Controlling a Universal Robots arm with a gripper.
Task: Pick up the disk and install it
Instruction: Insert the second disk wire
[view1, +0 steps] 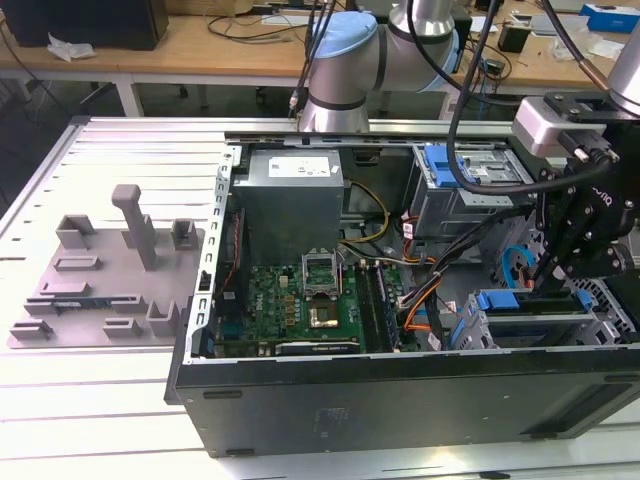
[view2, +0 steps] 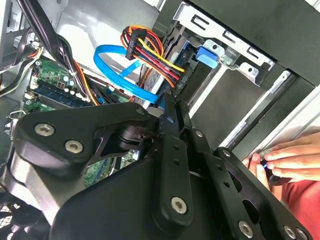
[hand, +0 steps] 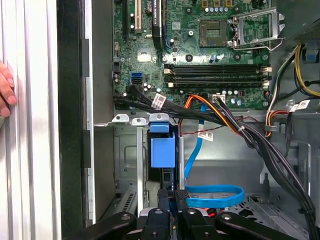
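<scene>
While the open computer case (view1: 400, 390) lies on its side on the slatted metal table (view1: 110, 400), the black gripper (view1: 560, 262) hangs over the drive cage (view1: 540, 320) at the end of the case nearest the exterior view's right, its linkage fingers (hand: 172, 200) drawn close together around something thin and dark just short of the cage. That something appears to be the disk seen edge-on, with its blue plastic rail end (hand: 163, 152) already sitting in a cage slot, so I judge the disk (hand: 167, 176) to be partly slid into the cage and the pincer to be clamped on its trailing edge, though the contact itself is hard to make out. Holding it by the narrow edge would let the flat body run straight along the sheet-metal guides. Beside the cage, toward the middle of the case, a glossy blue flat data cable (hand: 215, 196) loops loosely and a bundle of orange, yellow, red and black power wires (view2: 150, 52) fans out, both lying clear of the slot. Farther from the cage sits the green motherboard (view1: 300, 300) with its empty square processor socket (hand: 220, 27). A person's hands are out past the case's outer rim beside the cage
</scene>
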